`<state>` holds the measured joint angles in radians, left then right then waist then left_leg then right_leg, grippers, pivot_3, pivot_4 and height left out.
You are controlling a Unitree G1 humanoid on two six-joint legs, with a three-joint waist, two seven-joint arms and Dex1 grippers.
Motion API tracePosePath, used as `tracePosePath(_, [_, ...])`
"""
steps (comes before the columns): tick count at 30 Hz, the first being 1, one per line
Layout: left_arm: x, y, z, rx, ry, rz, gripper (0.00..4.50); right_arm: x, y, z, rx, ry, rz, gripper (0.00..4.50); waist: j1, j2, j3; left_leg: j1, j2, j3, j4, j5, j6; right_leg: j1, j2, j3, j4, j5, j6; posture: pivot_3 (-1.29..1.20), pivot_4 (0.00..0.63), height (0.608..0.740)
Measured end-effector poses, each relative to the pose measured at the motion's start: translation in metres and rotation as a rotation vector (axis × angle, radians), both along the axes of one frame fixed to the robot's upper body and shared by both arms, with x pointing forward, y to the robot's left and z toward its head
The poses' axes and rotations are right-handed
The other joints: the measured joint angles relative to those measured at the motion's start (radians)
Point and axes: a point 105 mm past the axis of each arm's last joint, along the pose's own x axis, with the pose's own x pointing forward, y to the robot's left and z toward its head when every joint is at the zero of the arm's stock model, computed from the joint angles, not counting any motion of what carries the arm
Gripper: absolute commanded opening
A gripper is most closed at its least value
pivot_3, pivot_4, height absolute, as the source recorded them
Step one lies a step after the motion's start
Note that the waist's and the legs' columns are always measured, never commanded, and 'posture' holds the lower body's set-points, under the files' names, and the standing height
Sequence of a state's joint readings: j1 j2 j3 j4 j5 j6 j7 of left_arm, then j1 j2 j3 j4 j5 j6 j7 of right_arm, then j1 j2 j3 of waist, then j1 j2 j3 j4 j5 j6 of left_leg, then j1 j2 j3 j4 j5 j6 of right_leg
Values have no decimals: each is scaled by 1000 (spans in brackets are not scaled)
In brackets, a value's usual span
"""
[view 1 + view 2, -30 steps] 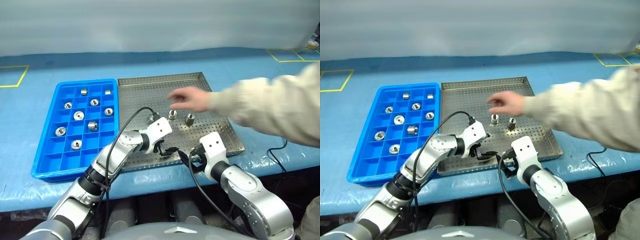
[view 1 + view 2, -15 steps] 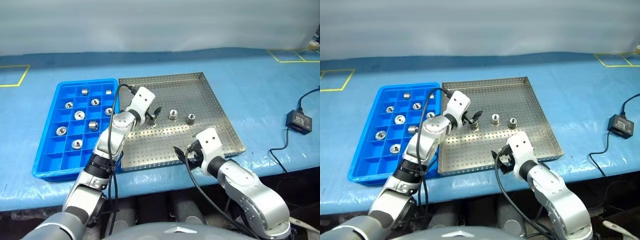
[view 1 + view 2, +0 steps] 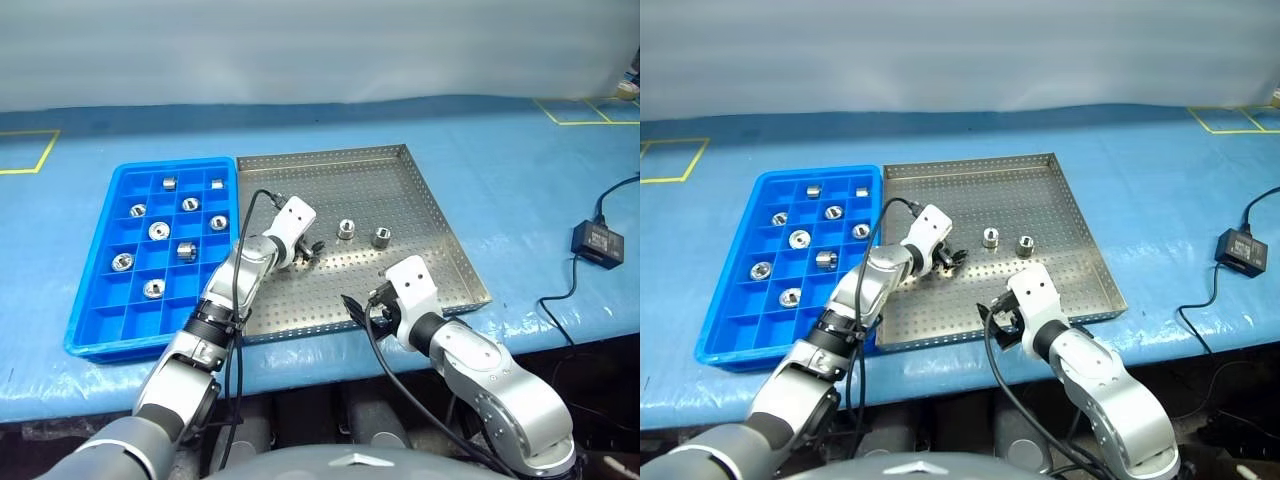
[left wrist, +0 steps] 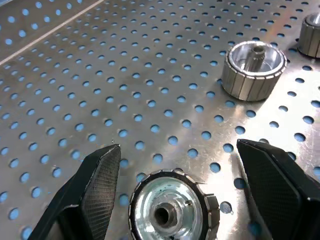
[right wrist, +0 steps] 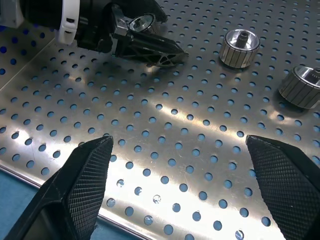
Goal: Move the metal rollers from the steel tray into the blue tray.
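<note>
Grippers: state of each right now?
Left gripper: open, fingers either side of a metal roller on the steel tray, not closed on it.
Right gripper: open wide, holding nothing.

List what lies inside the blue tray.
The blue tray holds nine metal rollers in separate compartments, in its far and middle rows; the nearest row is bare. The left arm covers part of its right edge, so nothing can be told there.
</note>
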<state>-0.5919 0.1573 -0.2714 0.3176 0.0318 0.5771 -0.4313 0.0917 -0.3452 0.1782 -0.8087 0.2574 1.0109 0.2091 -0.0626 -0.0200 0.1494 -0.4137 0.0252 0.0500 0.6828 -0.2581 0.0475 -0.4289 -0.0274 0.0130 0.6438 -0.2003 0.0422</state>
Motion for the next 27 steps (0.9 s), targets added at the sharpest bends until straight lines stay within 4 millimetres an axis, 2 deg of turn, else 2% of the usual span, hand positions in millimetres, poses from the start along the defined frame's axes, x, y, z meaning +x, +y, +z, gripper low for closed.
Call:
tracePosePath(5, [0,1,0,13,10,5,1817,0,-1,0,-3,-2,-6,4500,0,0,0,0,0,0,0,0,0,0,0,0,0,0,0,-131,150,740])
tracePosePath(6, [0,1,1,15,12,7,1732,0,-1,0,-3,-2,-6,4500,0,0,0,0,0,0,0,0,0,0,0,0,0,0,0,-131,150,740])
tracePosePath(10, [0,7,13,3,-22,53,1737,2,1,1,-2,-7,0,4500,0,0,0,-1,0,0,0,0,0,-1,0,0,0,0,0,-102,150,740])
tracePosePath(13, [1,18,42,-42,-122,132,1737,6,5,7,2,-31,24,4500,3,0,0,-1,1,0,0,0,0,-1,0,0,0,3,3,-63,150,740])
tracePosePath(16, [-6,43,73,-98,-248,264,1737,11,18,13,8,-52,84,4500,3,0,0,0,1,0,-1,0,0,-1,0,0,0,4,2,-11,150,740])
tracePosePath(19, [-21,72,93,-122,-337,415,1737,20,35,18,22,-71,164,4500,11,0,0,0,1,0,-1,0,0,0,0,0,1,4,2,65,150,740])
tracePosePath(22, [-41,99,97,-115,-373,565,1737,26,52,24,28,-95,257,4500,37,0,0,0,1,-1,-1,0,0,0,0,-1,1,4,1,105,150,740])
tracePosePath(27, [-80,134,86,-68,-370,795,1737,31,78,29,46,-115,390,4500,90,-1,1,0,0,-2,0,0,0,1,-1,-1,-1,5,0,238,150,740])
